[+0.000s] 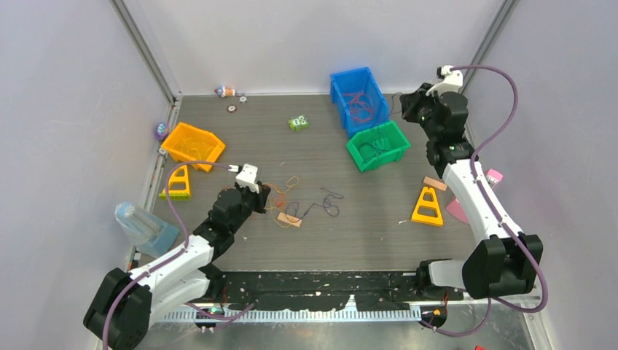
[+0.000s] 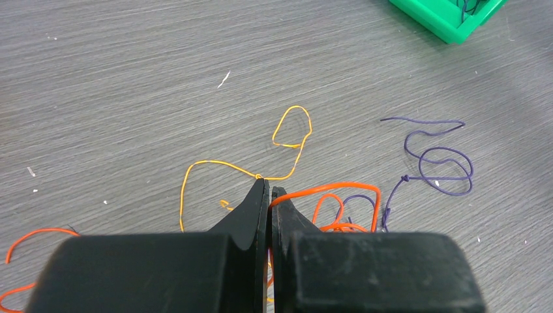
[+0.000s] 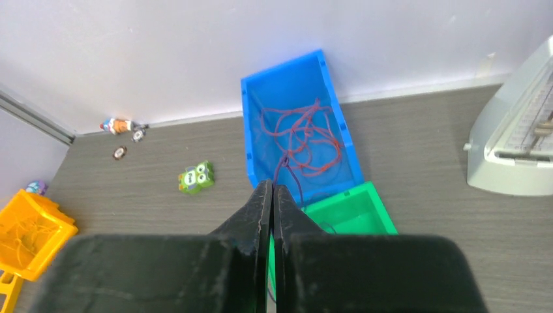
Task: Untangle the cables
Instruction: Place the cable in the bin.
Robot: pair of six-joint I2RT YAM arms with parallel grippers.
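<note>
pale lilac-white walls (image 1: 313, 36), grey wood-grain tabletop (image 1: 379, 233), metal corner posts (image 1: 146, 51), even soft light

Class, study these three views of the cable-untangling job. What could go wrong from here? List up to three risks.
1. The left claw is shut right where the yellow cable and orange cable meet; a pull could drag both and tighten the tangle.
2. The purple cable crosses the orange loops, so it may get dragged along.
3. All three are far thinner than the claw's fingers and could slip out.
</note>
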